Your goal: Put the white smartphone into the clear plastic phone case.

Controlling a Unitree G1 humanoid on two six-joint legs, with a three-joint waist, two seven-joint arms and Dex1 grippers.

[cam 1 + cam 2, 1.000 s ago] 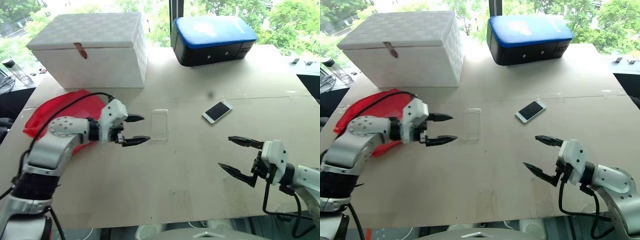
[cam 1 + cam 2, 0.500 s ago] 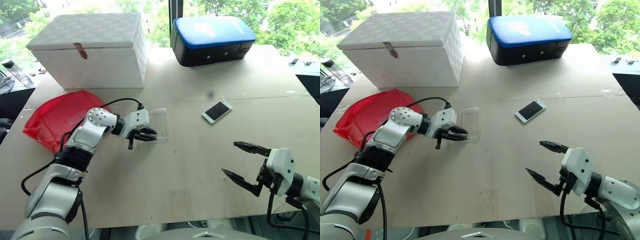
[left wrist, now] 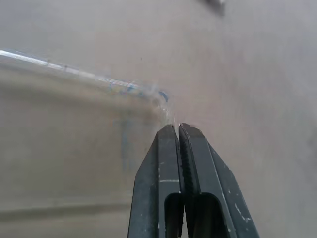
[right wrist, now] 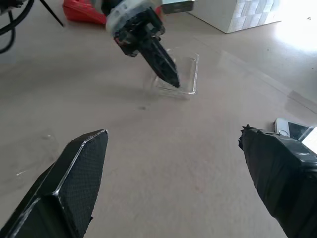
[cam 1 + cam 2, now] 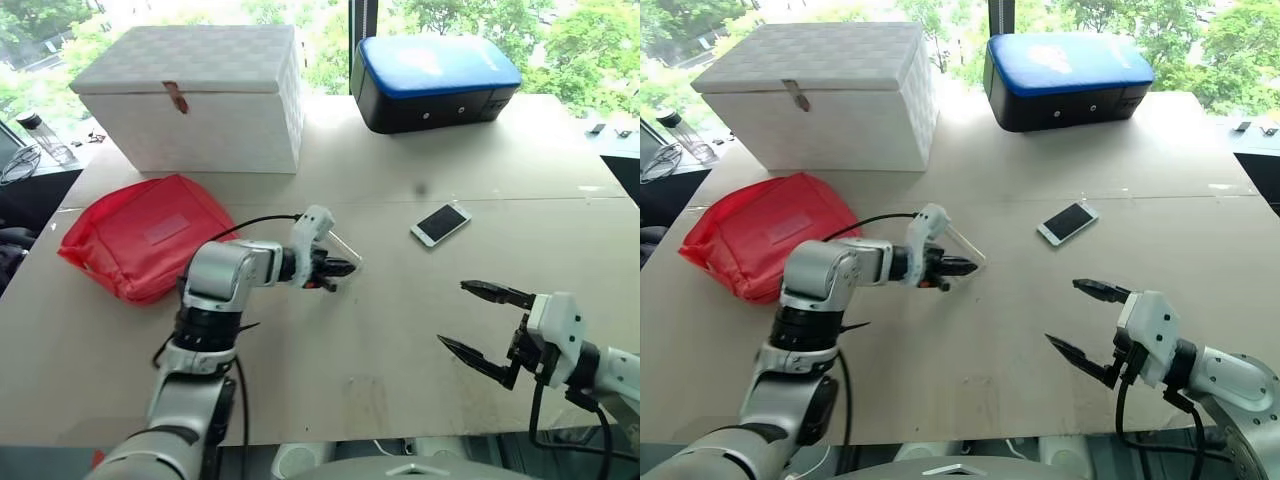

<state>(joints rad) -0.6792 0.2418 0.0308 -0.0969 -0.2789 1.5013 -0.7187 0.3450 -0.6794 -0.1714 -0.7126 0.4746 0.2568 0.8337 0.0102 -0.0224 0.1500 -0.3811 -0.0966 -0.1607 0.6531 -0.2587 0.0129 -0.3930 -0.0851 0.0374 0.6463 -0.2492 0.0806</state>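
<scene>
One hand point(image 5: 340, 268), your left, has just pinched the clear plastic phone case point(image 4: 185, 74), tilting it; the right hand point(image 5: 485, 322) stays spread, the white smartphone point(image 5: 440, 223) at its twelve o'clock.

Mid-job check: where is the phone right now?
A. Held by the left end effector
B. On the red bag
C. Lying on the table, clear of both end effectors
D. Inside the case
C: the phone lies bare on the table, while the left end effector is shut on the case and the right end effector is open and empty.
</scene>
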